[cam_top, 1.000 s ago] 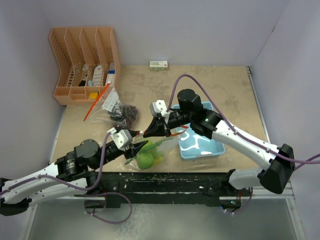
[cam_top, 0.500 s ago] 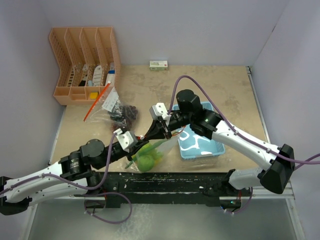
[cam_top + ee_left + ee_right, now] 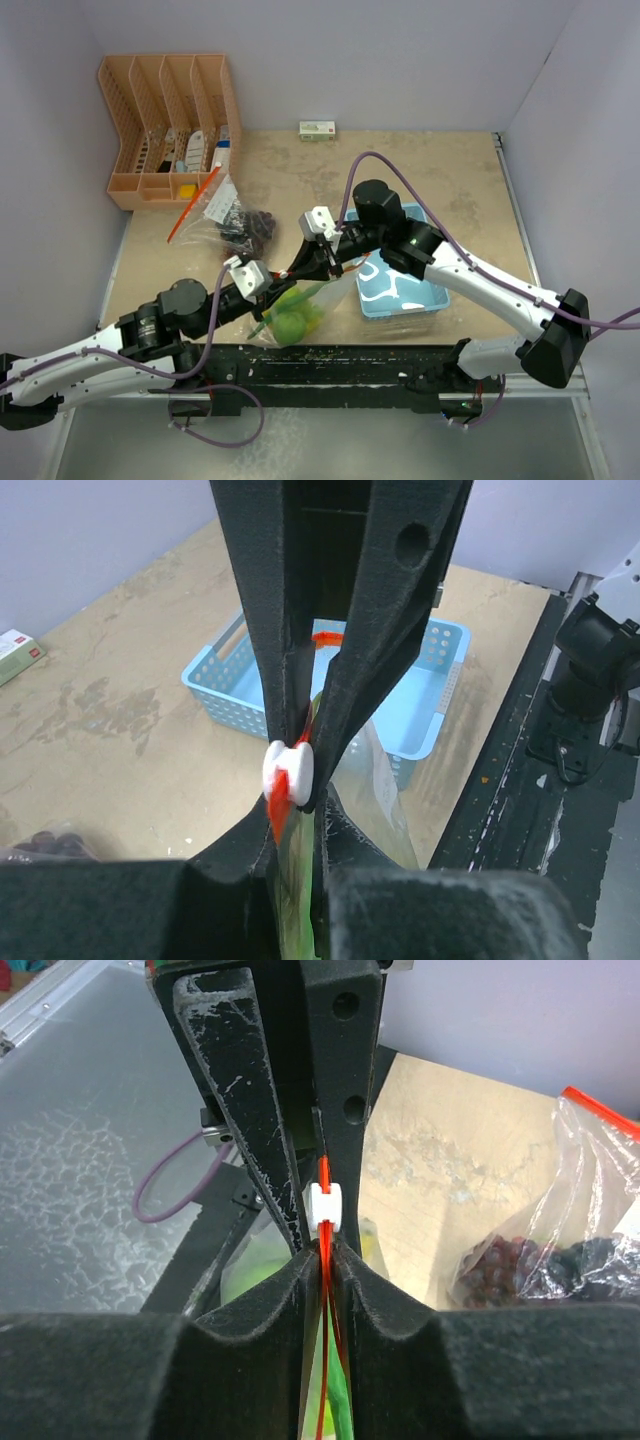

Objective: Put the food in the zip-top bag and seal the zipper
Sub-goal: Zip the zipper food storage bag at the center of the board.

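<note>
2 arms meet over the zip-top bag (image 3: 303, 303) at the table's (image 3: 440, 180) near edge, just left of the blue basket (image 3: 398, 297). Now the left gripper (image 3: 281, 287) is clamped tight on the red zipper strip (image 3: 325, 1172), with the white slider (image 3: 288, 770) just beyond its fingertips. And the right gripper (image 3: 300, 268) pinches that same strip, jaws all but closed. There's lime-green fruit (image 3: 290, 322) lying inside the bag.

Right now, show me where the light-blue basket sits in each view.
Top external: light-blue basket, right of centre.
Left wrist: centre, beyond the zip-top bag.
Right wrist: not in view.
Shared landmark: that zip-top bag, holding green fruit in the top view, bottom centre in the right wrist view.
</note>
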